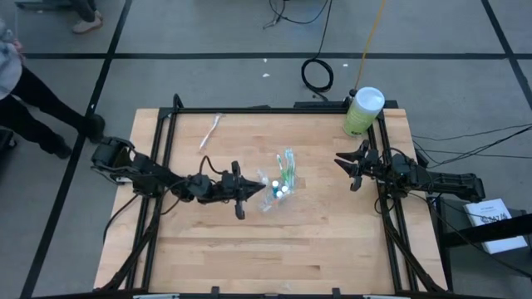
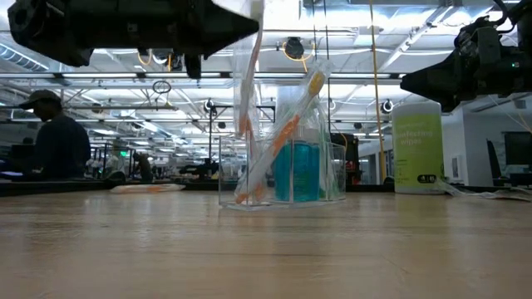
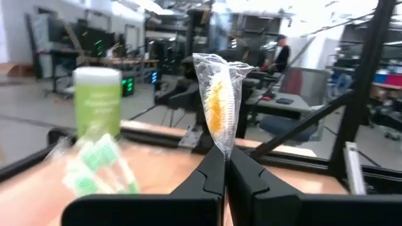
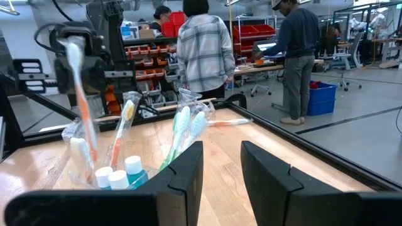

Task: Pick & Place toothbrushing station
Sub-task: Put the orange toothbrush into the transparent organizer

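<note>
- We see the left gripper (image 1: 252, 190) closed on a wrapped orange-and-white toothbrush (image 3: 218, 107); its two dark fingers (image 3: 210, 176) pinch the clear wrapper, and the bristle end stands up above the fingertips.
- In the right wrist view that same toothbrush (image 4: 80, 94) hangs upright, its lower end down among the things in the holder.
- Just beside the left gripper, near the middle of the table, stands the clear plastic holder (image 2: 324, 178), upright on the wood.
- In the holder we count green-and-white toothbrushes (image 1: 288, 168) leaning away from the left arm, another orange-and-white toothbrush (image 4: 122, 135) in its wrapper, and small blue bottles with white caps (image 4: 119, 172).
- The right gripper (image 1: 342, 163) waits well apart from the holder at the table's right side, pointing toward it, its fingers (image 4: 182, 172) parted with nothing between them.
- One more wrapped toothbrush (image 1: 211, 131) lies flat on the wooden table (image 1: 332, 241) toward the far left corner.
- A pale-green canister with a white lid (image 1: 362, 111) stands at the far right corner.
- Beyond the table, people (image 4: 198, 47) stand at workbenches with their backs to us.
</note>
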`<state>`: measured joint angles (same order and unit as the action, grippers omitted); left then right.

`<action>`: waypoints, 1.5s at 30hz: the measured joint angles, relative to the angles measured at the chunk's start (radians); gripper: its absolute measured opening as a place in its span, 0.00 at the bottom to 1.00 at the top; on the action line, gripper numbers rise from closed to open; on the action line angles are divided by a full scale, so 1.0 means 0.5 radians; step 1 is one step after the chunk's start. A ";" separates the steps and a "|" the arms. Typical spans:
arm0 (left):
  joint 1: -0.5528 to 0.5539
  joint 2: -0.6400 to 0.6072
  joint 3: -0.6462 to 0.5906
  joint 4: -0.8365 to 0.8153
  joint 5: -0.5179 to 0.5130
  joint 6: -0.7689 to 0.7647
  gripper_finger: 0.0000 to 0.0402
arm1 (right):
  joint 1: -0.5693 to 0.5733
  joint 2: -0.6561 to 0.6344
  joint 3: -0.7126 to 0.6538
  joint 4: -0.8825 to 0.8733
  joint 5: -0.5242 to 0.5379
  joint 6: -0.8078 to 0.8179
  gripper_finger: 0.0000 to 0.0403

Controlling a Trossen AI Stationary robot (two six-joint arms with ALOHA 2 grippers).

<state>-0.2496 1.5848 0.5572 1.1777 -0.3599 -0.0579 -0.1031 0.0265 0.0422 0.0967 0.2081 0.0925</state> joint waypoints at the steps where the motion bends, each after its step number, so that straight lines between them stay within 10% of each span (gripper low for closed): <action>1: 0.001 0.000 -0.016 -0.001 -0.025 -0.020 0.00 | 0.001 0.000 0.000 0.000 0.000 0.000 0.24; 45: 0.015 0.654 -0.034 0.583 -0.119 -0.255 0.03 | 0.000 0.000 0.002 0.000 0.000 -0.001 0.24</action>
<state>-0.2422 1.9118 0.5404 1.4694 -0.4196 -0.1852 -0.1031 0.0265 0.0429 0.0967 0.2081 0.0922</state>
